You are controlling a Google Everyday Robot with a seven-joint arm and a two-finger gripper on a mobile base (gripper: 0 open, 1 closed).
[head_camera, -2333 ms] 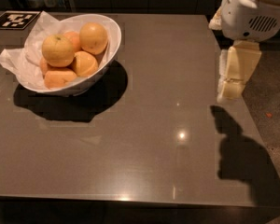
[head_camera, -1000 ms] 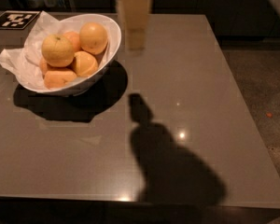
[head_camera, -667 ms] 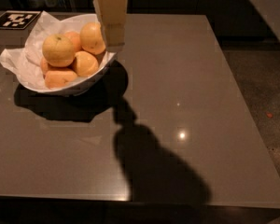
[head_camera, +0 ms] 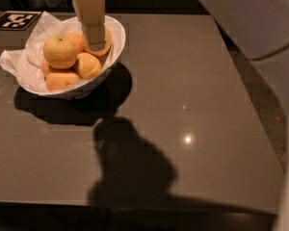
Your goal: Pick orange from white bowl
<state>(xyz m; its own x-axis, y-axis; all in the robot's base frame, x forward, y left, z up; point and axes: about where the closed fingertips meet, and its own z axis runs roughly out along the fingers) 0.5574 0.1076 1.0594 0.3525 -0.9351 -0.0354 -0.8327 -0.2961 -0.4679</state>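
The white bowl [head_camera: 111, 52], lined with crumpled white paper, stands at the table's far left. The orange [head_camera: 59, 50], pale yellow with a stem dimple, sits on top at the bowl's left, above several deeper-orange fruits [head_camera: 87, 65]. My gripper [head_camera: 97, 43] hangs over the bowl's right half, its tip still above the fruits to the right of the orange, covering part of a deep-orange fruit.
A black-and-white marker tag [head_camera: 15, 19] lies at the far left corner behind the bowl. The grey table [head_camera: 183, 105] stretches right and toward the front. My arm's pale body [head_camera: 260, 28] fills the upper right, with floor past the table's right edge.
My gripper has swung from the right side of the table leftward to over the bowl and has risen a little. The bowl and fruits have not moved.
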